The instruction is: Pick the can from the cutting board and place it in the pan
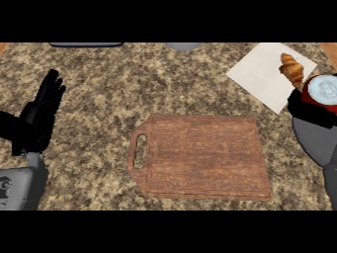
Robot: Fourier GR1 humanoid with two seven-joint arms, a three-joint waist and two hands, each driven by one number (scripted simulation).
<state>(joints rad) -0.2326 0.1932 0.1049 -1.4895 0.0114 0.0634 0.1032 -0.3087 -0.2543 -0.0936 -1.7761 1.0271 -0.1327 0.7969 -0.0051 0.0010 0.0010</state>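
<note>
The cutting board [200, 158] looks like rough wood, the counter [127, 89] speckled stone, the can [328, 90] glossy metal.

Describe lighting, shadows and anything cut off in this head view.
Head view: light is flat, hardly any cast shadow on the counter; the silver top of the can, in the right robot hand, shows a pale sheen; the pan is cut by the right edge and partly hidden by that hand; the cutting board shows whole; the left robot hand rests open at left.
</note>
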